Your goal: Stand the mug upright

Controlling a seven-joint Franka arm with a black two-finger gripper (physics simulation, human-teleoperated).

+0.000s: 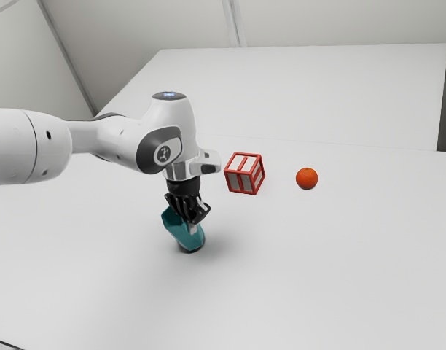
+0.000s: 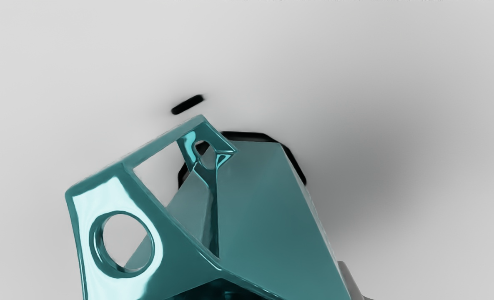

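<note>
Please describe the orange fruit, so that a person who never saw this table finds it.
On the white table, go from the robot arm toward the exterior view's right, past the red-framed cube. The orange is the small ball there; the cube and teal mug have flat faces instead.

Bright, diffuse light — soft shadows, white glare.

There is one teal mug point(image 2: 263, 208), one red-and-white box point(image 1: 243, 181) and one orange point(image 1: 307, 179).

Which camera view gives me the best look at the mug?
The wrist view: there the mug looms large, its faceted side and holed handle plain. The exterior view shows it small, leaning, and partly hidden by the end effector.
</note>
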